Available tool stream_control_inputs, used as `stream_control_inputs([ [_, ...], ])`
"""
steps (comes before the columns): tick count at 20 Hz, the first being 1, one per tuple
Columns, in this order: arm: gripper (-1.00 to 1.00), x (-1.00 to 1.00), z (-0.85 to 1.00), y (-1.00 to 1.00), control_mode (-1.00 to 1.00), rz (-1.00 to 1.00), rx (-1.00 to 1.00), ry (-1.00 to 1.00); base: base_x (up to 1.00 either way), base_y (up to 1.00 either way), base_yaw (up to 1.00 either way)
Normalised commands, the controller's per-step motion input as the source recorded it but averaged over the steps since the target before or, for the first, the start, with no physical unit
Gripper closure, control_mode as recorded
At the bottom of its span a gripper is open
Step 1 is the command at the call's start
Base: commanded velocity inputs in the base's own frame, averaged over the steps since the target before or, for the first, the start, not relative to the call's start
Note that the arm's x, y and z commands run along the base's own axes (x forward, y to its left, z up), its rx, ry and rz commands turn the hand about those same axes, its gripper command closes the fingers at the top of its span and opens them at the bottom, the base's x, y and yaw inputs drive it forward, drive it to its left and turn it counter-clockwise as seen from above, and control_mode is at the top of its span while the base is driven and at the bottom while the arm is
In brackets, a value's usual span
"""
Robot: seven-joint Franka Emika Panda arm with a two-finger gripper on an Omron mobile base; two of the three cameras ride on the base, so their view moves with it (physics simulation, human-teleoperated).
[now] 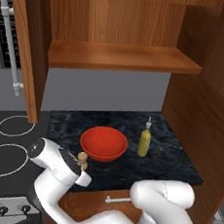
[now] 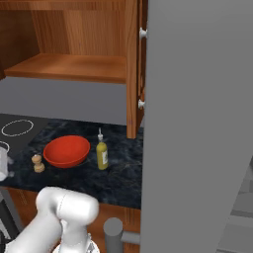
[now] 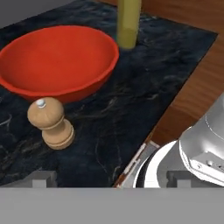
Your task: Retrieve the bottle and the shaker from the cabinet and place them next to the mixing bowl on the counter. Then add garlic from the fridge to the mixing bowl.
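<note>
The jaws stand wide apart and hold nothing, low above the dark worktop; the shaker stands upright just beside the red mixing bowl, and the bottle stands on the bowl's far side. The main risk is the arm's withdrawal: the shaker sits close beneath the hand, so a careless sweep could topple it or nudge the bowl. The garlic step appears outstanding, with the bowl seemingly unfilled.

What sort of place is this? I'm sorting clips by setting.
A simulated home kitchen: a stovetop with burner rings, an open wooden cabinet above a dark marble counter, and a red mixing bowl.
</note>
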Motion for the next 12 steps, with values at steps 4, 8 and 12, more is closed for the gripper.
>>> stream_control_inputs([
  [4, -1.00, -0.24, 0.54, -0.48, -1.00, 0.25, 0.41, 0.19, 0.00, 0.00, 0.00],
  [8, -1.00, -0.01, 0.87, -0.20, -1.00, 0.28, 0.26, 0.37, 0.00, 0.00, 0.00],
  [12, -1.00, 0.13, 0.53, -0.27, -1.00, 0.29, 0.01, 0.34, 0.00, 0.00, 0.00],
])
